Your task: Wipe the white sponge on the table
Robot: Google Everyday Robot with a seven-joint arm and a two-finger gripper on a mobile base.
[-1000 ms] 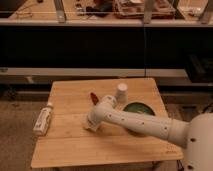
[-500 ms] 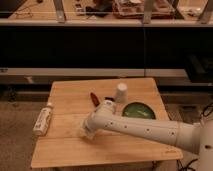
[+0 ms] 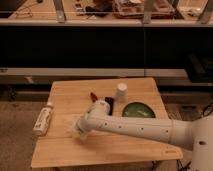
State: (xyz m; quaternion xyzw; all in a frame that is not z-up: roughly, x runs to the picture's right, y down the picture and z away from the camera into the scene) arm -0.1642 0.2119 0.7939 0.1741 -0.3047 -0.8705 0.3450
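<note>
The table (image 3: 60, 150) has a light, plank-grained wooden top. My white arm reaches in from the lower right, across the table toward its left side. My gripper (image 3: 80, 131) is low over the left-middle of the tabletop. A small pale block, the white sponge (image 3: 75, 134), shows at the gripper's tip, held a little above the wood and mostly covered by the gripper.
A long white bottle-like object (image 3: 42, 120) lies at the table's left edge. An upturned white cup (image 3: 121, 92), a green plate (image 3: 138, 110), a red item (image 3: 93, 96) and a black item (image 3: 109, 103) sit toward the back right. Dark shelving stands behind the table.
My gripper, with the pale sponge at its tip, has lifted and moved left and a little toward the front edge above the tabletop. The other objects have not moved.
</note>
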